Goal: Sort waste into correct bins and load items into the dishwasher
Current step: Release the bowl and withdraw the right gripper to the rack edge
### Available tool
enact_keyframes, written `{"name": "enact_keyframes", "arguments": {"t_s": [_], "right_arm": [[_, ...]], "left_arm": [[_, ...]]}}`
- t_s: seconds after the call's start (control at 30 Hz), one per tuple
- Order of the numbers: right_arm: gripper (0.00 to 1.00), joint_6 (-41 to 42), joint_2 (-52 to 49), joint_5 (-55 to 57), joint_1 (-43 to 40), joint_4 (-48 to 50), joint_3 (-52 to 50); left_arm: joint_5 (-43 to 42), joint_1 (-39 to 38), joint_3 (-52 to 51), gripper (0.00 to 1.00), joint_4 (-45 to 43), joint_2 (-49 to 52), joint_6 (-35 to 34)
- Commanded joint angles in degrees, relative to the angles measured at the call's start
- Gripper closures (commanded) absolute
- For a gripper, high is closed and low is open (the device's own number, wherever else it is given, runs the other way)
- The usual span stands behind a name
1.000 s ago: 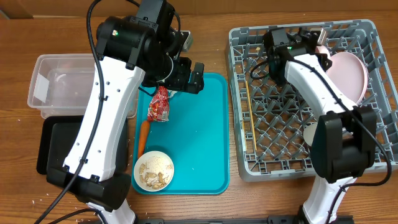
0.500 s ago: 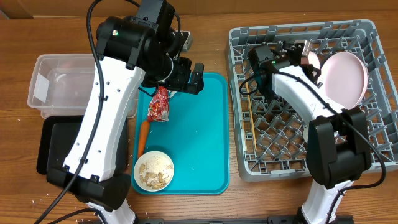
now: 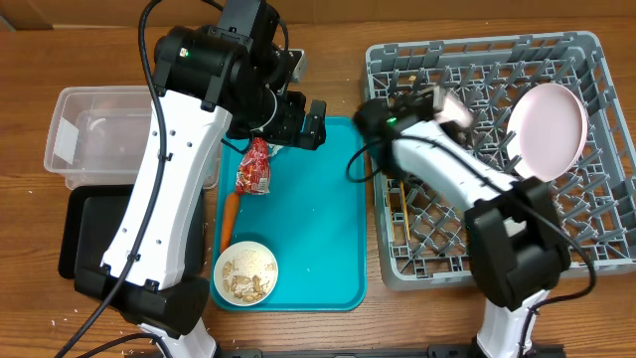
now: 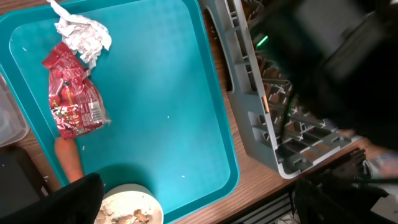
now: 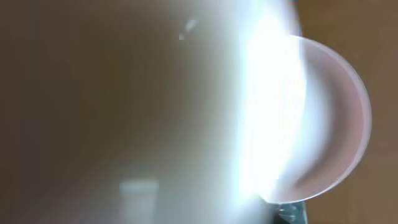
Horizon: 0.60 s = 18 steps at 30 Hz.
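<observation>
The snack wrapper (image 3: 255, 167) lies on the teal tray (image 3: 318, 219) beside a carrot (image 3: 229, 219). A white bowl (image 3: 245, 273) of crumbs sits at the tray's near left corner. In the left wrist view the foil ball (image 4: 81, 34) lies just above the wrapper (image 4: 73, 99). My left gripper (image 3: 310, 121) hangs open and empty over the tray's far end. The pink plate (image 3: 547, 124) stands upright in the grey rack (image 3: 447, 276). A chopstick (image 3: 404, 221) lies in the rack. My right gripper (image 3: 447, 104) is over the rack's far left, apart from the plate; its view is blurred.
The clear tub (image 3: 94, 134) stands at the far left with the black tray (image 3: 89, 234) in front of it. The rack's left wall (image 4: 267, 124) runs close along the teal tray's right edge. My right arm lies across the rack.
My right gripper has moved left across the rack, away from the plate, which stays standing at the far right. The left arm has not moved.
</observation>
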State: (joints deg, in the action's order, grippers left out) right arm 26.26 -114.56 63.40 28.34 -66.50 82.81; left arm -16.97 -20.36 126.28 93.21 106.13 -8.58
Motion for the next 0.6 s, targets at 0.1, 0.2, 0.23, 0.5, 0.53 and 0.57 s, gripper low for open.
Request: {"name": "enact_keyframes", "arguments": {"t_s": [0.1,0.2,0.23,0.5,0.53,0.57], "right_arm": [[0.5,-0.79,-1.46,-3.52,3.15,0.15,-0.96],[0.39,-0.76,-0.87,-3.52,3.78,-0.09,-0.33],[0.36,-0.76,-0.31,-3.54,3.87,-0.2,0.13],[0.23,-0.81,10.34,-13.99,4.17,-1.4,4.98],[0.21,-0.83,12.35,-17.81,4.17,-0.85,5.49],[0.18,-0.83,13.75,-20.87,4.17,-0.28,5.7]], "left_arm": [[-0.42,-0.17,1.16,0.0,-0.22,-0.17,1.31],[-0.42,-0.17,1.16,0.0,-0.22,-0.17,1.33],[-0.39,-0.17,1.16,0.0,-0.22,-0.17,1.33],[2.34,-0.17,1.16,0.0,-0.24,-0.17,1.31],[3.89,-0.17,1.16,0.0,-0.2,-0.17,1.31],[5.2,-0.17,1.16,0.0,-0.11,-0.17,1.29]]}}
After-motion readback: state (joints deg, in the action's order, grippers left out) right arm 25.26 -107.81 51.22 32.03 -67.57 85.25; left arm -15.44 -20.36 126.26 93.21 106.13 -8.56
